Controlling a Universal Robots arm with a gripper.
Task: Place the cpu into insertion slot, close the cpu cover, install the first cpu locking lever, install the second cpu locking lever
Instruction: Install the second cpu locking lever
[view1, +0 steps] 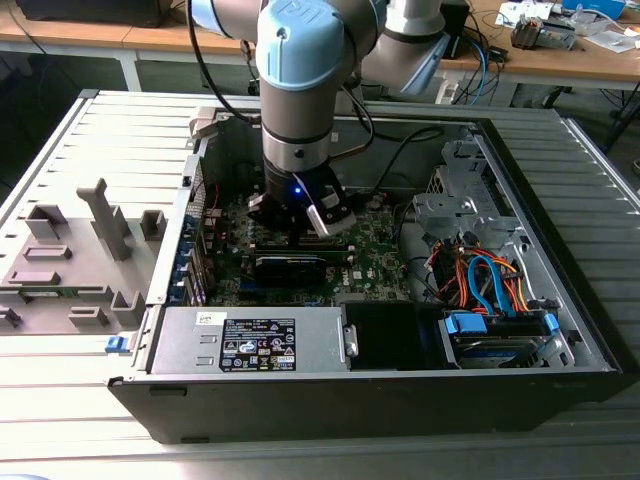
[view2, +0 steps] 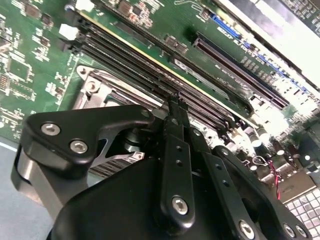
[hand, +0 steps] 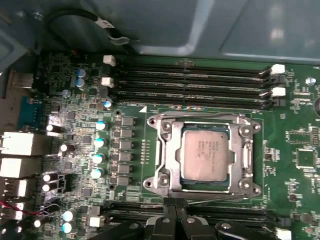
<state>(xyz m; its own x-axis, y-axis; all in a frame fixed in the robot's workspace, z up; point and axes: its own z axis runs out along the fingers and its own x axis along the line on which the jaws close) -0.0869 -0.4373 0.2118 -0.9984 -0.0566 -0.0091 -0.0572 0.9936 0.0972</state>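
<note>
The claw (hand: 170, 212) is down inside the open computer case (view1: 560, 300), just over the green circuit board (hand: 130, 115). In both wrist views its two thin black fingers (view2: 176, 120) are pressed together with nothing between them. The tips sit right at the edge of the insertion slot (hand: 165, 187), between the slot and a row of long black memory slots (hand: 190, 85) like the ones on the far side of it.

The cpu (hand: 207, 152) lies flat in the insertion slot, with its pale silver top facing up. The cpu cover (hand: 240, 131) is a silver frame lying down around the chip, so the chip shows through its big window. A thin metal lever (hand: 220, 197) runs along the slot's edge nearest the claw.

In the exterior view, the arm (view1: 300, 90) reaches straight down into the middle of the case. The case rests on a grey ribbed worktop (view1: 60, 350). Beside the case, on the exterior view's left, grey plastic holders (view1: 90, 250) stand on the worktop.
</note>
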